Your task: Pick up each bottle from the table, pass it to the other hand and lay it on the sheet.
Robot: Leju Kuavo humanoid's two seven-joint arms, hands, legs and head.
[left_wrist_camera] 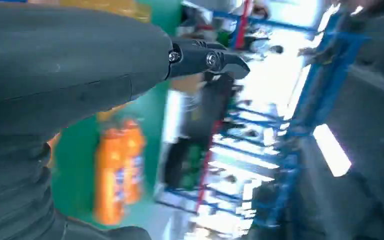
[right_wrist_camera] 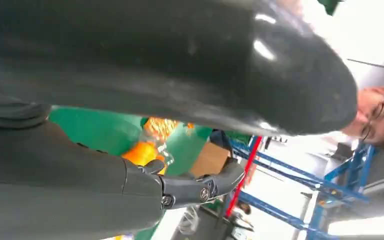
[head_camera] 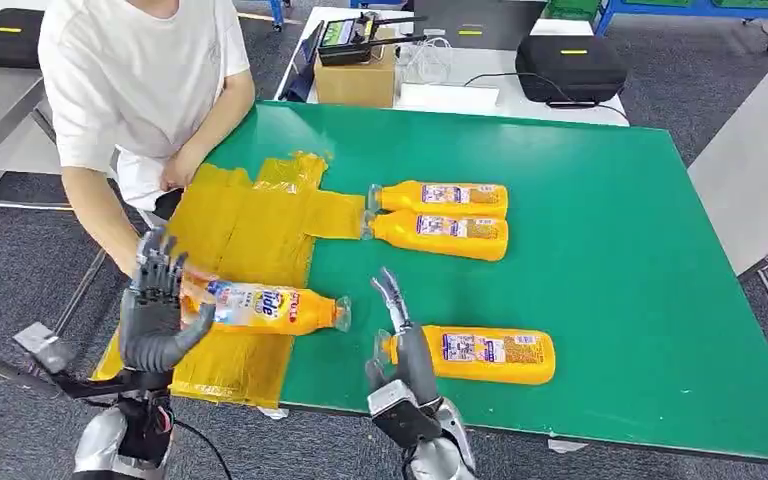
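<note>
1. On the green tabletop lie four orange bottles and a yellow sheet, which covers the robot's left part of the surface and hangs a little over the near edge.
2. One bottle lies on its side across the sheet, its clear cap end reaching past the sheet's edge onto the green.
3. The left hand is raised upright just beside that bottle's base end, palm turned toward it, fingers spread apart; whether the thumb touches the bottle I cannot tell, and nothing is gripped.
4. The right hand stands at the near edge, fingers apart and pointing away from the robot, holding nothing.
5. A second bottle lies on the green right beside the right hand, its neck end close to or touching the palm; which of the two I cannot tell.
6. Two more bottles lie side by side farther back: the far bottle and the near one of the pair, with their cap ends at the edge of the sheet.
7. A person in a white shirt stands at the far left corner with a hand at the sheet's edge.
8. Beyond the tabletop, a white table carries a cardboard box and a black case.
9. The left wrist view is blurred, showing two orange bottles on green.
</note>
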